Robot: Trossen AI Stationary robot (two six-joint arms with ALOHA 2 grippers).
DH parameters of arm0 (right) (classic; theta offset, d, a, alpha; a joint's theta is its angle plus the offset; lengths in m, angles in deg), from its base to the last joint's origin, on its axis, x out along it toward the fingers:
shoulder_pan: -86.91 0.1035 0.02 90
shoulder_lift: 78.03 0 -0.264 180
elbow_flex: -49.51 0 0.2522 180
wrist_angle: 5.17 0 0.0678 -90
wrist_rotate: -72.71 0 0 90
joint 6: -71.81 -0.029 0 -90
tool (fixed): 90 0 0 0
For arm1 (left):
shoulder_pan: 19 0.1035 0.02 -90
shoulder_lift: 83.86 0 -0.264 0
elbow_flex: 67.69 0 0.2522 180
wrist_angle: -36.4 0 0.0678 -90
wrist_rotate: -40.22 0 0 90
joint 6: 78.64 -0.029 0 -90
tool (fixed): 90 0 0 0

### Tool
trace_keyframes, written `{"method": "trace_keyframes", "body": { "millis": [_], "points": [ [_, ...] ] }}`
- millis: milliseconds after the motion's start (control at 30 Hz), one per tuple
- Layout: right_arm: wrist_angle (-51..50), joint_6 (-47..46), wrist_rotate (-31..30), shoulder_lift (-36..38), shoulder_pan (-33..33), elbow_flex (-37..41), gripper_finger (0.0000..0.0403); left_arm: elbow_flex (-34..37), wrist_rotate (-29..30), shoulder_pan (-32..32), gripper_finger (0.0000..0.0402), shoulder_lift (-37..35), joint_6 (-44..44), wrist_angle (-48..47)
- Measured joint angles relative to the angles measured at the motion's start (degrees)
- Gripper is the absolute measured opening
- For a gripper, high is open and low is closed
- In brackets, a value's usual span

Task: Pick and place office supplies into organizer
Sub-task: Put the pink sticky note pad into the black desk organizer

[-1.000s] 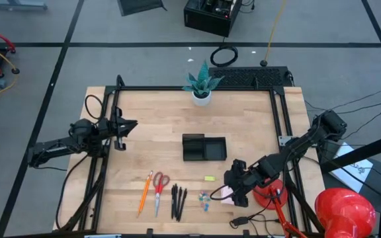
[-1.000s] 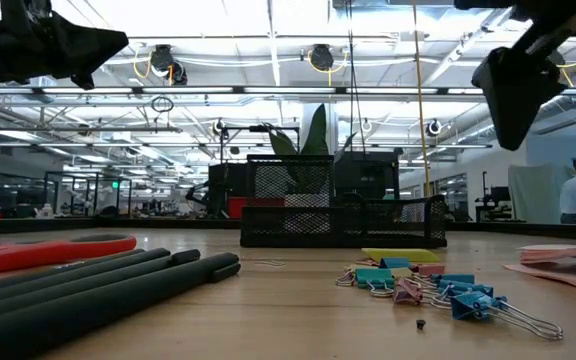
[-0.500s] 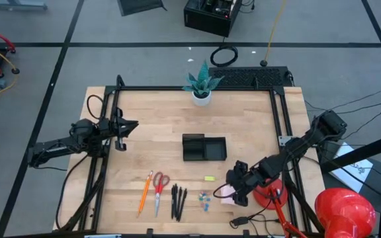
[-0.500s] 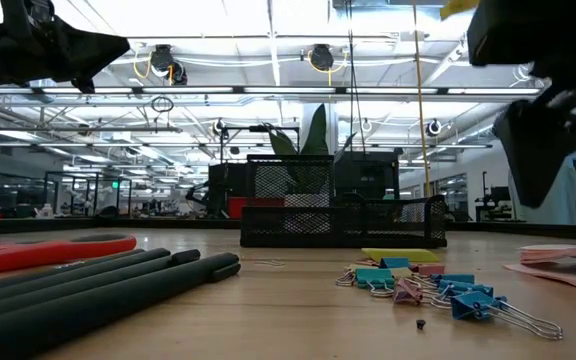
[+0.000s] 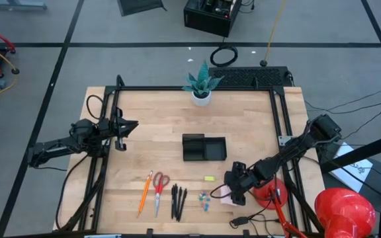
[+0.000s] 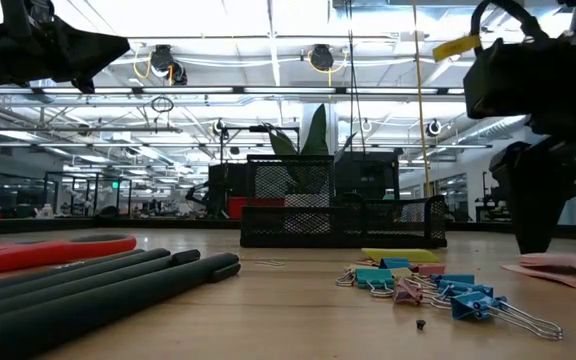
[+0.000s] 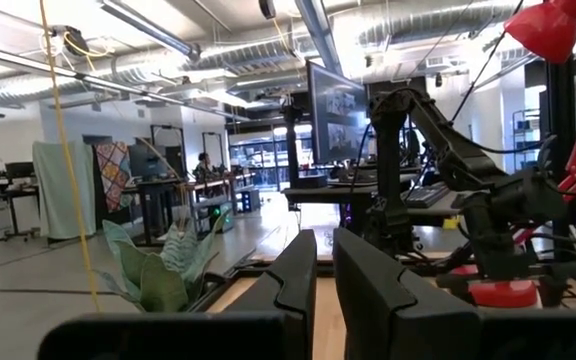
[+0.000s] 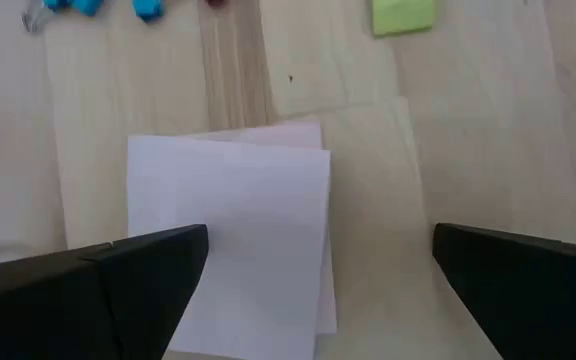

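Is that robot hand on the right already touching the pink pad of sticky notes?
Cannot tell. The right wrist view shows the right hand open, one finger over the pink sticky-note pad and the other over bare table; the low view shows a finger beside the pad, but neither shows contact or a gap plainly.

lighting is bright and even from overhead, so the wooden table [image 5: 157, 125] shows barely any shadows in the high view. the low view gets blown out by the ceiling lights [image 6: 268, 20], and the black pens [image 6: 88, 285] up close go soft. the right wrist view is a bit washed out, with the sticky-note pad [image 8: 228, 235] looking pale and slightly blurry.
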Motion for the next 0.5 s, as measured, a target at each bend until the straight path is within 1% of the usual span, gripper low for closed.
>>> {"method": "trace_keyframes", "body": {
  "millis": [167,267,367,500],
  "points": [
    [0.3,0.2,0.0,-0.4,0.0,0.0,0.0379,0.0,0.0,0.0,0.0047,0.0,0.0,0.0],
    [0.5,0.0,0.4,-0.3,0.0,0.0,0.0369,0.0,0.0,0.0,0.0047,0.0,0.1,0.0],
    [0.5,0.0,0.4,-0.4,0.0,0.1,0.0342,0.0,0.0,0.0,0.0047,0.0,0.2,0.0],
    [0.8,0.0,0.4,-0.5,-0.1,0.1,0.0289,0.0,0.0,0.0,0.0047,0.0,0.2,0.0]
  ]
}}
